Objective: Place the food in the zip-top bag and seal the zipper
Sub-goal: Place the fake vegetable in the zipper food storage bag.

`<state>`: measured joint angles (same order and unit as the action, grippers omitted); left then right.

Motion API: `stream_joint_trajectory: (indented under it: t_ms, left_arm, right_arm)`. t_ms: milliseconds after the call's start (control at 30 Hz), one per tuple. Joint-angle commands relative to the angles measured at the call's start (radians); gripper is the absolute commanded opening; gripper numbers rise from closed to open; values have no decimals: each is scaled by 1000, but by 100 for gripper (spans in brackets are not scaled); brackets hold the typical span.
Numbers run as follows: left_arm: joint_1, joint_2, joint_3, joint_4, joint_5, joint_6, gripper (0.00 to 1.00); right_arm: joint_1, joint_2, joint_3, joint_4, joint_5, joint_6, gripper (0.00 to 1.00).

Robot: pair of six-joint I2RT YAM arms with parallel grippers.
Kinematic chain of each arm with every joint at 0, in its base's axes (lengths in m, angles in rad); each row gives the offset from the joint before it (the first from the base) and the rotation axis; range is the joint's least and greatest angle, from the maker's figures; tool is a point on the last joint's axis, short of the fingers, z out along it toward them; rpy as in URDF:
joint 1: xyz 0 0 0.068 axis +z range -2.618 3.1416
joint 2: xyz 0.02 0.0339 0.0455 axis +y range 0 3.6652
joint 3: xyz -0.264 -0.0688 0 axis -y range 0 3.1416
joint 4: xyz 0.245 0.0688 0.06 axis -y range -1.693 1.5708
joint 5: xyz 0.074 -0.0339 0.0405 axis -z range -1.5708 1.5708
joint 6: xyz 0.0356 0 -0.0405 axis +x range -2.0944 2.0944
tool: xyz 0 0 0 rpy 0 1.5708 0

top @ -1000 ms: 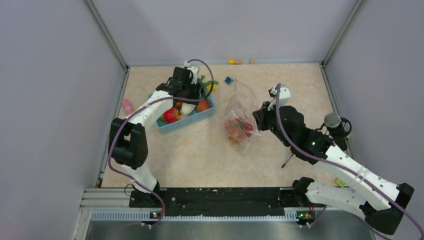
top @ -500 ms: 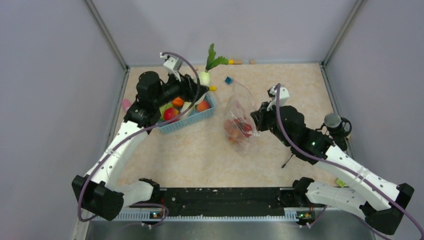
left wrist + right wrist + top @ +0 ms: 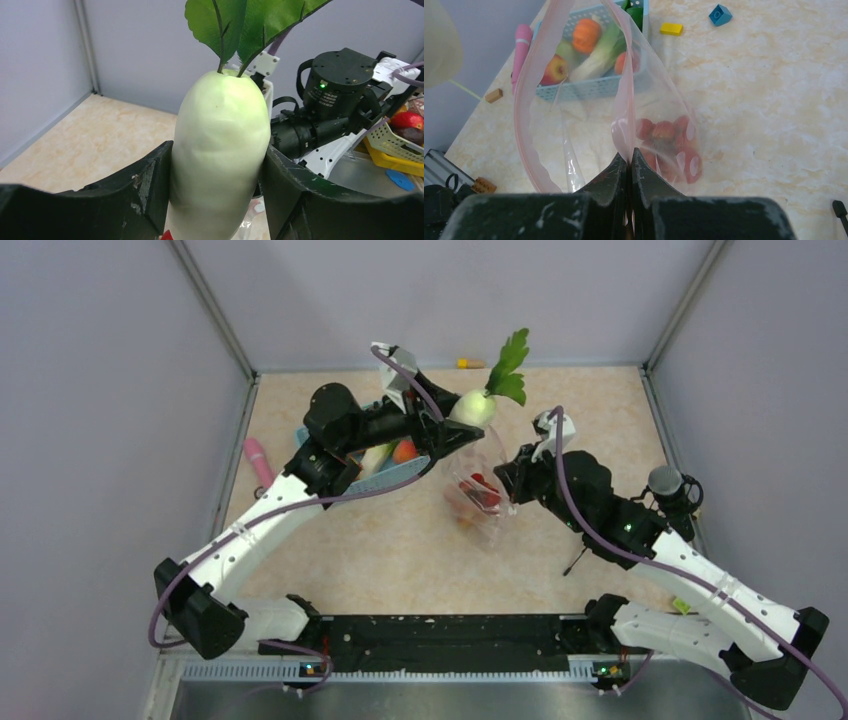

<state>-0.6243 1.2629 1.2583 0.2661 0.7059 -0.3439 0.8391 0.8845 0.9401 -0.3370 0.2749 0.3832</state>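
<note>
Radish: I hold the white radish (image 3: 470, 408) aloft at the upper centre of the overhead view. Its leaves point toward the top edge, and it hangs just beside the bag's mouth.
Left gripper: My left gripper (image 3: 216, 192) is clamped across the radish's middle, one finger pressed on each flank.
Radish, handling: I judge it to be hollow plastic, light and stiff, with a glossy skin that could slip. The thick waist looks like the sound place to grip, while the thin, bendy leaves do not.
Radish, look: It is pale white-green, oblong and smooth, topped by broad dark green leaves on fine stems.
Right gripper: My right gripper (image 3: 629, 170) is pinched tight on the zipper (image 3: 524, 95) at the bottom centre of its wrist view.
Bag: The zip-top bag (image 3: 574, 115) is clear and floppy, and its pink-edged mouth stands open in a tall loop. Red strawberries (image 3: 666, 137) lie in its lower right. I judge the film would sag if taken anywhere but the firmer strip.
Basket: The light blue basket (image 3: 594, 87) sits on the tabletop at the upper left of that view. It holds orange, red and green produce.
</note>
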Motion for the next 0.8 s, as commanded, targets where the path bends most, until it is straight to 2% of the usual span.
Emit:
stream_joint_trajectory:
  t_ms: [0, 133, 300, 500, 667, 767]
  left_arm:
    - [-56, 47, 60, 120, -14, 28, 0]
    - [-64, 103, 68, 171, -18, 2, 0]
    - [-77, 158, 81, 154, -9, 15, 0]
    - [-93, 160, 30, 145, -36, 57, 2]
    - [-100, 127, -27, 145, -55, 92, 14]
    - [-105, 111, -57, 145, -83, 114, 15]
  right_arm:
    - [-12, -27, -7, 62, -29, 19, 0]
    - [-12, -38, -12, 66, -28, 22, 0]
    - [-11, -51, -21, 70, -24, 23, 0]
    - [-12, -64, -29, 76, -17, 23, 0]
    - [-12, -63, -29, 78, -14, 22, 0]
    - [-12, -62, -27, 79, -12, 23, 0]
